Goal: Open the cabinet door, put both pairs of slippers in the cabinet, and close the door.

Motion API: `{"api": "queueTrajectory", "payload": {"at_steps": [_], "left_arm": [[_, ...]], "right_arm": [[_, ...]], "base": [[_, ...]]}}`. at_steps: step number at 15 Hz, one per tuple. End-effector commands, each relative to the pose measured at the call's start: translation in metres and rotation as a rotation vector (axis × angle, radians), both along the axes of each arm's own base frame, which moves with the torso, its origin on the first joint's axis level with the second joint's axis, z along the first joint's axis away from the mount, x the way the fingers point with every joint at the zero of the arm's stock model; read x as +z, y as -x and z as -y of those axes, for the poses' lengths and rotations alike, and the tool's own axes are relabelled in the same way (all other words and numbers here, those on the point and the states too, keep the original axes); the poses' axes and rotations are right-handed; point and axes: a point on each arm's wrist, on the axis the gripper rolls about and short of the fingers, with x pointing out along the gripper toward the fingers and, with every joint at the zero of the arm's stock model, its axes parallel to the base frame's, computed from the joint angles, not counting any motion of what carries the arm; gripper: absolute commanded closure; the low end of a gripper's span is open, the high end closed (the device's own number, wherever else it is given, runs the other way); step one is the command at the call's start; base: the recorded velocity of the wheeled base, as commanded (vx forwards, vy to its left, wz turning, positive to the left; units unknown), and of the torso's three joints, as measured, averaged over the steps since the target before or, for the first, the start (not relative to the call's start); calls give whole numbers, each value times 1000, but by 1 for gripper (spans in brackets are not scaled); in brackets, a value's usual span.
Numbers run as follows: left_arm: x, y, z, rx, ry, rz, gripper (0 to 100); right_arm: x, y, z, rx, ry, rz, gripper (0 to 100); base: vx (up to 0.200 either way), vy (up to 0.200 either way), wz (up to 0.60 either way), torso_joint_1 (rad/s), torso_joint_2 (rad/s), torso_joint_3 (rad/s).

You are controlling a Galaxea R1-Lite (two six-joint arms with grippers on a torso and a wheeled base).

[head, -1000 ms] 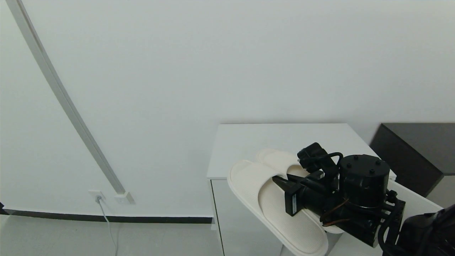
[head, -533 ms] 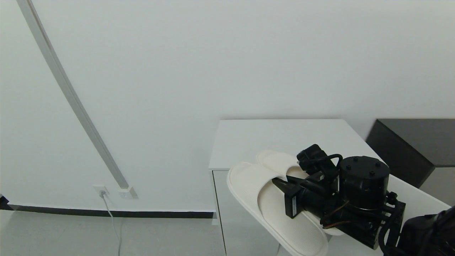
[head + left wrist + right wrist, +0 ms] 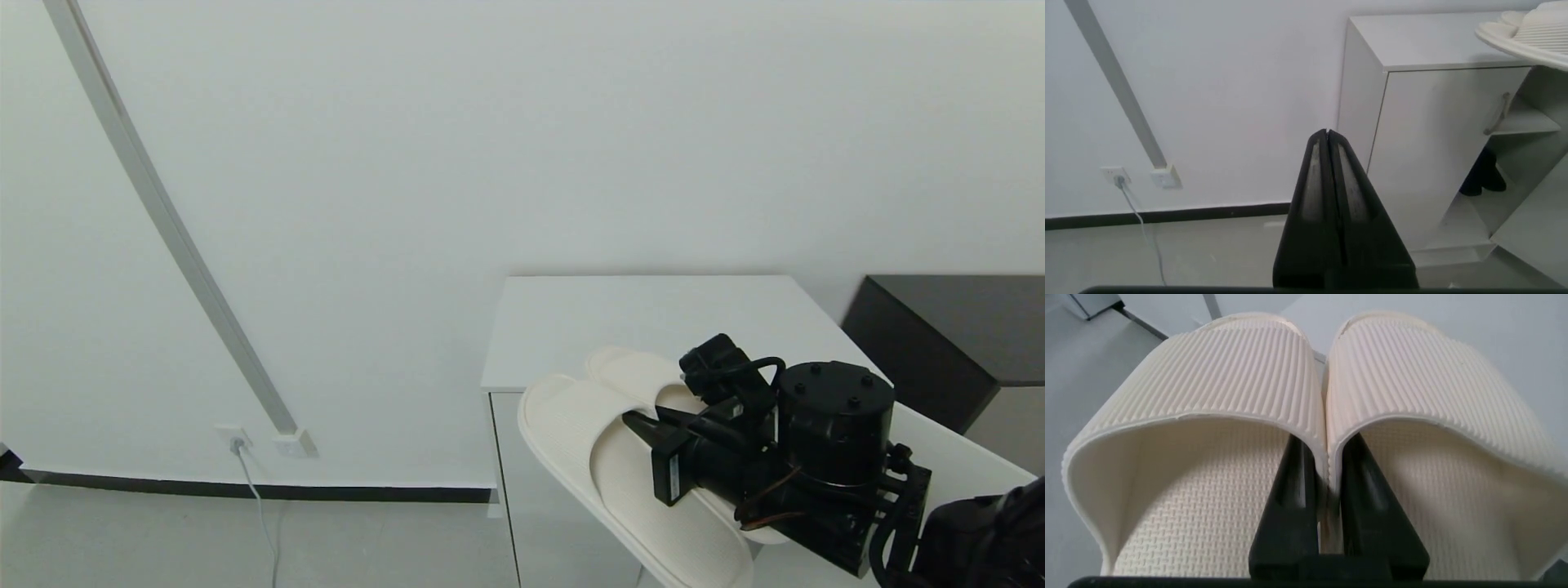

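Note:
My right gripper (image 3: 635,422) is shut on a pair of white slippers (image 3: 571,416), held in the air in front of the white cabinet (image 3: 653,318) at about the height of its top. Its fingers (image 3: 1294,486) reach under the two straps and pinch the slippers (image 3: 1233,384) together. The cabinet (image 3: 1429,122) has its handled door (image 3: 1437,155) closed, while the other side stands open, showing shelves and a dark pair of shoes (image 3: 1482,175). The open door (image 3: 967,461) juts out beside my right arm. My left gripper (image 3: 1327,188) is shut and empty, low down, facing the wall beside the cabinet.
A dark cabinet (image 3: 947,327) stands right of the white one. A grey trunking strip (image 3: 163,220) runs down the wall to a socket with a cable (image 3: 235,445). Bare floor (image 3: 245,539) lies left of the cabinet.
The whole head picture has shifted slightly, so the camera moved. My right gripper still holds the slippers in much the same place before the cabinet.

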Motion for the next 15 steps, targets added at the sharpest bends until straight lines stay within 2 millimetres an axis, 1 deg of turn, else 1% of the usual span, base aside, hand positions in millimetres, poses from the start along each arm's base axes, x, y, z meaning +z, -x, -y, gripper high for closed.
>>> {"api": "queueTrajectory", "payload": {"at_steps": [1,15], "left_arm": [[0,0,0,0,0,-1,100],[0,0,0,0,0,-1,100]], "right_arm": [[-1,0,-1,1,2,-2,100],[-2,4,-3,14,7,-4,100]], "base": [[0,-200,0,-7,-2,17],[0,-200,0,4,4,2]]}}
